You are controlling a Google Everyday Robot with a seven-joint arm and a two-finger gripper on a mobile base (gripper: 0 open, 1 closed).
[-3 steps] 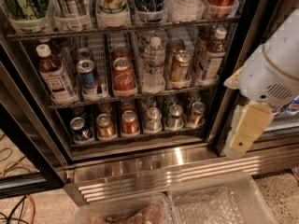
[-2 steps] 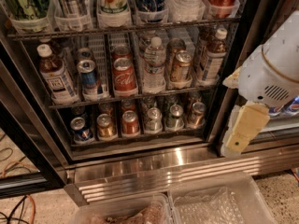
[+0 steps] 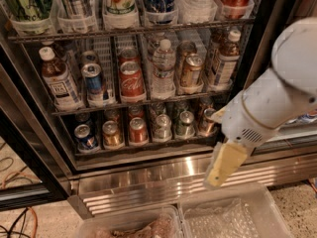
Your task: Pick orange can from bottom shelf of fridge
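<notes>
The fridge [image 3: 148,180] stands open in front of me. On its bottom shelf [image 3: 143,145] a row of short cans stands in lanes: a blue can [image 3: 85,137], the amber orange can [image 3: 112,134], a redder orange-red can [image 3: 138,131], then a silver can and two more. My gripper [image 3: 224,165], cream-coloured on a white arm [image 3: 277,93], hangs in front of the steel base panel. It is right of and below the row, well apart from the orange can and outside the shelf.
The middle shelf holds bottles and taller cans, among them a red can [image 3: 131,78] and a water bottle [image 3: 163,68]. Two clear plastic bins [image 3: 233,214] sit on the floor below the fridge. The black door frame [image 3: 27,148] angles out at left, with cables [image 3: 20,217] on the floor.
My arm and gripper have moved left and down, from beside the right door frame to in front of the steel base panel. The cans have not moved.
</notes>
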